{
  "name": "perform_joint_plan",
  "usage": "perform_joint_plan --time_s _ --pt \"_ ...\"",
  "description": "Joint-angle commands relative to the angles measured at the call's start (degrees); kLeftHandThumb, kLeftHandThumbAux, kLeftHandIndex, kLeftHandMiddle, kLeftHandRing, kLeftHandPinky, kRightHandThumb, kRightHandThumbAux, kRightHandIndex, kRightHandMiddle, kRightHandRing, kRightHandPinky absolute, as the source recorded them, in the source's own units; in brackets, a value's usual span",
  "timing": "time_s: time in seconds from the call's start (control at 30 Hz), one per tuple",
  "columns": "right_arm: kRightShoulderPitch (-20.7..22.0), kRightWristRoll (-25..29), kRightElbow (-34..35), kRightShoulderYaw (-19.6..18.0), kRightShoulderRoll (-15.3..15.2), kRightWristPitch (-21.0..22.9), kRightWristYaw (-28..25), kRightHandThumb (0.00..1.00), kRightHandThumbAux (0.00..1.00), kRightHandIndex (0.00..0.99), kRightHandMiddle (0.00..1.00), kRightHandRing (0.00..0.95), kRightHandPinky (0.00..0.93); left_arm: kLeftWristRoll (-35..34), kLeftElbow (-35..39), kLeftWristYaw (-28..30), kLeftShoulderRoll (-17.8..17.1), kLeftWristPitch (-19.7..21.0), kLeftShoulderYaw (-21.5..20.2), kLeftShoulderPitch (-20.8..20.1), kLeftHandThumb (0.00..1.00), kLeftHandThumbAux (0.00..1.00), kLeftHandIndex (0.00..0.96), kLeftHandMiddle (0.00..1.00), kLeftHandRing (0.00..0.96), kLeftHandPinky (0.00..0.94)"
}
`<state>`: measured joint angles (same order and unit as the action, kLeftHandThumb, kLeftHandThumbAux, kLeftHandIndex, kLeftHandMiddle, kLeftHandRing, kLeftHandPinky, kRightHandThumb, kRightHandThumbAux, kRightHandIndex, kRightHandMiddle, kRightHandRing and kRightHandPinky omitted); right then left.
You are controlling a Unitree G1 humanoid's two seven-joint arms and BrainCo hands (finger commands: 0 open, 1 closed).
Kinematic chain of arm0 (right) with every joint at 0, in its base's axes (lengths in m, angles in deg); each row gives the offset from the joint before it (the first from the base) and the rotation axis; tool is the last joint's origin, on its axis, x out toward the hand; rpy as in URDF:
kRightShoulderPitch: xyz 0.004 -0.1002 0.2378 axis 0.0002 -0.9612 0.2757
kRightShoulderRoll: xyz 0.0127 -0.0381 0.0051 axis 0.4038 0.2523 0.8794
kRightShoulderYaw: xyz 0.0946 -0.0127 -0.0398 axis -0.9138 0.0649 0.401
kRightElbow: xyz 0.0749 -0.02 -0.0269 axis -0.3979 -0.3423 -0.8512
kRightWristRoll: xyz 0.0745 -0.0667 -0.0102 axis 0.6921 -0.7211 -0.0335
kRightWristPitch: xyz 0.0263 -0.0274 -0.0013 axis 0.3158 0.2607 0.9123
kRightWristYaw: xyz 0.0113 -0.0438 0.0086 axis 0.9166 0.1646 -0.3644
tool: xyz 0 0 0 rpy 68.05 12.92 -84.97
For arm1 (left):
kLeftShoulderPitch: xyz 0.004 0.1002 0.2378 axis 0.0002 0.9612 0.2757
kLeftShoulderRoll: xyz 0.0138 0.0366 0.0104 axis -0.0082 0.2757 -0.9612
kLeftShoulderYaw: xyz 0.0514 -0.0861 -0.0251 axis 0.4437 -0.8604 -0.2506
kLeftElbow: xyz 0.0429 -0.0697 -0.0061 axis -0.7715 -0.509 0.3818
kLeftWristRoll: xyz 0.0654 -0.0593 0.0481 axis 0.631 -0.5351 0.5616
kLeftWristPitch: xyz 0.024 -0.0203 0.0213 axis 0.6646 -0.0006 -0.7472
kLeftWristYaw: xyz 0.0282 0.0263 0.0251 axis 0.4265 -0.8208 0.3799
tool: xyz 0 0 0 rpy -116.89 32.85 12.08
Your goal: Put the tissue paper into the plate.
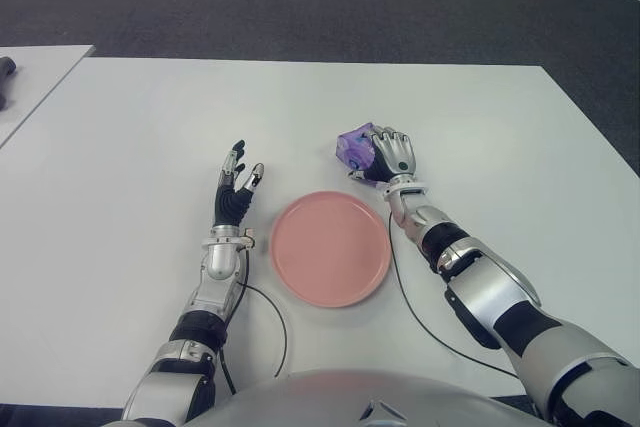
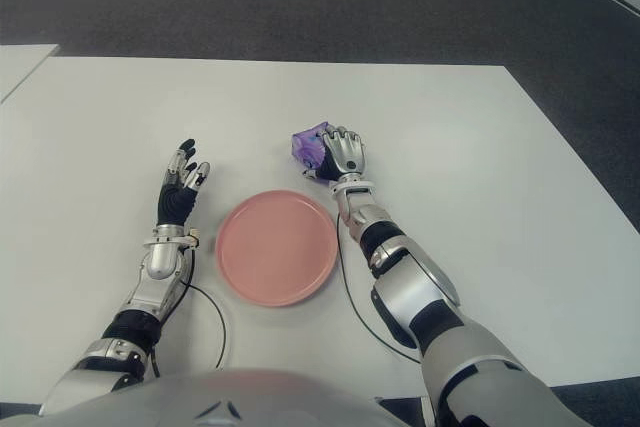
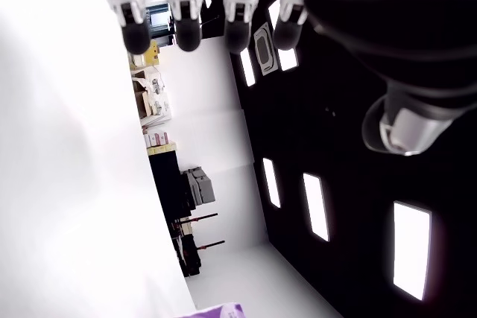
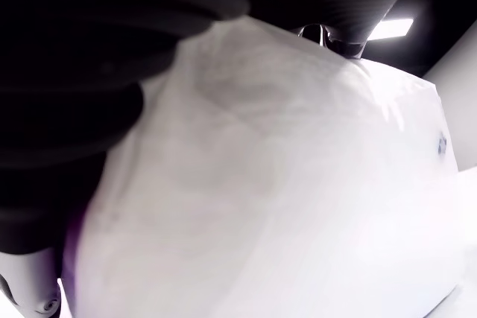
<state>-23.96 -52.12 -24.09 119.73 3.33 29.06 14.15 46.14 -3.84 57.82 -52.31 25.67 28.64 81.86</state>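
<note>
We found the right hand (image 1: 390, 155) on the far side of the pink plate (image 1: 330, 247), just beyond its rim, fingers curled over a purple tissue pack (image 1: 354, 145). The right wrist view confirmed the wrap: pale pack surface filled the palm, dark fingers (image 4: 89, 102) pressed vs. it. Whether the pack was off the white table (image 1: 130, 127) or touching it, we couldn't tell from either eye view.

The left hand (image 1: 236, 191) showed to the plate's left, near the rim, fingers spread and upright, holding nothing. The wrist view agreed: four fingertips (image 3: 185, 33) apart, w/ nothing between.

The plate sat bare, nothing in it. Our judgement: item secured, transfer to plate not yet done.

Risks noted:
- Pack stuck out past the fingers on the robot's-left side, so the hold looked partial. A quick swing toward the plate could let it slip out.
- Soft wrapper may deform under squeeze; hold could loosen w/o warning.
- Plate sat close to the wrist. A low pass could nudge the rim and shift the plate.
- Release too early and the pack lands on the table short of the rim.
- Left hand's nearness to the plate posed min. risk if it kept clear.
</note>
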Motion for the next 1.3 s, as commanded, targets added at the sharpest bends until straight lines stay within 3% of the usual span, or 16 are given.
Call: perform_joint_plan --time_s 0.03,0.43,0.67,0.87,1.3 --pt "-6.7 0.6 -3.4 1.1 1.0 -0.3 -7.7 0.854 0.678 0.395 0.533 0.830 0.849 0.1 -2.9 0.0 -0.4 0.1 -0.3 2.9 0.000 0.410 0.000 0.000 0.000 0.000" --pt "-7.6 1.7 -1.1 0.2 1.1 -1.0 -5.8 0.855 0.677 0.398 0.540 0.845 0.853 -0.8 -2.9 0.8 -0.3 -0.1 -0.5 2.7 0.000 0.400 0.000 0.000 0.000 0.000" --pt "-8.5 2.5 -0.2 -0.8 0.7 -4.8 -0.8 0.855 0.677 0.400 0.543 0.845 0.844 -1.2 -2.6 1.2 -0.4 -0.1 -0.4 2.6 0.000 0.397 0.000 0.000 0.000 0.000" --pt "-8.4 1.3 2.2 -0.6 0.0 -5.5 3.5 0.856 0.677 0.400 0.542 0.848 0.828 -1.3 -2.7 1.3 -0.3 0.1 -0.4 2.5 0.000 0.400 0.000 0.000 0.000 0.000" --pt "-8.8 0.6 4.2 -0.8 -0.7 -4.9 4.2 0.855 0.677 0.398 0.542 0.847 0.846 -1.0 -2.7 0.8 -0.1 -0.5 -0.2 2.2 0.000 0.404 0.000 0.000 0.000 0.000"
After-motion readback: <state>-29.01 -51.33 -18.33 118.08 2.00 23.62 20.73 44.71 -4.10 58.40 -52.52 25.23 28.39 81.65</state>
